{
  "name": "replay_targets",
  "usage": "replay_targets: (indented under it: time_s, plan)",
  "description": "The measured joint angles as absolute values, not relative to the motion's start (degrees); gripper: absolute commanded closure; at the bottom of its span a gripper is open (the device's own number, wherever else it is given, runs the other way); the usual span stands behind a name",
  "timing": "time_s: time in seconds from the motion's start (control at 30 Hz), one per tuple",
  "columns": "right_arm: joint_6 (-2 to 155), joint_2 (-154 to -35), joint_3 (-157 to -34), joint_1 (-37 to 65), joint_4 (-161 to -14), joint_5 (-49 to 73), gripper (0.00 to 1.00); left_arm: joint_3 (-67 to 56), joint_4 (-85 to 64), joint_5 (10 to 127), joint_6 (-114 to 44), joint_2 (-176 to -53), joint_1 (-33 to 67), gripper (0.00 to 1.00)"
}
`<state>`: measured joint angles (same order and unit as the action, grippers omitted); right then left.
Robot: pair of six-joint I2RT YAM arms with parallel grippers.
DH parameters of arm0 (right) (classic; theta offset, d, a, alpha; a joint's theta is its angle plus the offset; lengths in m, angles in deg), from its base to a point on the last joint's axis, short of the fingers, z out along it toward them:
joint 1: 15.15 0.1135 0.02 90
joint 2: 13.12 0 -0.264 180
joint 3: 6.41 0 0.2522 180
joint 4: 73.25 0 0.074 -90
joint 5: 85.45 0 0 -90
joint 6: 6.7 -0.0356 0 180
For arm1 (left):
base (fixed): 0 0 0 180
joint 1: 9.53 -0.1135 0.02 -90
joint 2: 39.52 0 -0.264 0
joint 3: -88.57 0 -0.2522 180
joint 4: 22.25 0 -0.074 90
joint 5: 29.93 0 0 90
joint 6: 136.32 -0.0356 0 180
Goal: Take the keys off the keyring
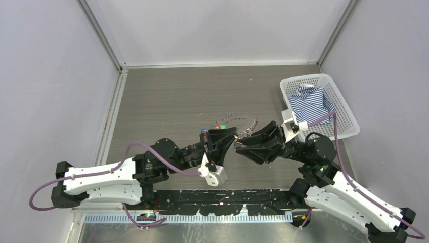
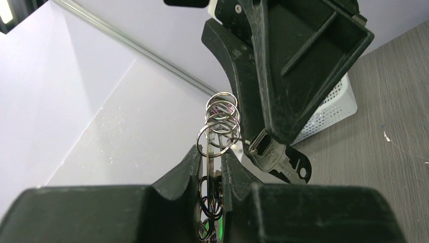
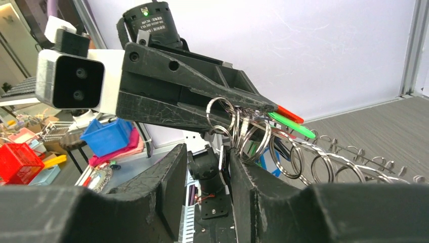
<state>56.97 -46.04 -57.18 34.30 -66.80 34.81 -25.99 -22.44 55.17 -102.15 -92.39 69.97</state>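
The left hand (image 2: pixel 210 154) is closed narrow on a bunch of small split rings (image 2: pixel 218 129), which stand up between its two fingers. From this bunch the green key (image 3: pixel 292 130) and the red key (image 3: pixel 290 114) stick out at the far side of the fingers, behind the fingertips. The keyring (image 3: pixel 329 152), a twisted silvery wire, goes on from the same place, and more small rings hang on it. The right hand (image 3: pixel 207 152) faces the left one, tip near tip, and its fingers stand apart with a clear gap. A key with a dark head (image 2: pixel 277 158) lies at the tip of one right finger; I cannot tell if it is gripped. All this is near the middle of the desk (image 1: pixel 172 96), and the keyring curves toward the far edge. A white basket (image 1: pixel 349 126) with a striped cloth (image 1: pixel 309 104) inside stands at the right edge, near the far right corner.
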Motion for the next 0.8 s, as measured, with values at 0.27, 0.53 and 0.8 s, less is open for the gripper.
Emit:
replay_targets:
  time_s: [0.27,0.53,0.8]
  plan:
    - [56.0,-44.5,-56.5,34.3,-65.1,33.6,0.6,-26.0,-22.8,55.1,-102.0,-92.6,70.0,1.0]
    - [54.7,-45.5,-55.9,34.3,-64.5,32.9,0.63,-26.0,-22.9,55.1,-102.0,-92.8,70.0,1.0]
    - [54.4,-45.7,-55.9,34.3,-64.5,31.9,0.72,-26.0,-22.9,55.1,-101.8,-93.3,70.0,1.0]
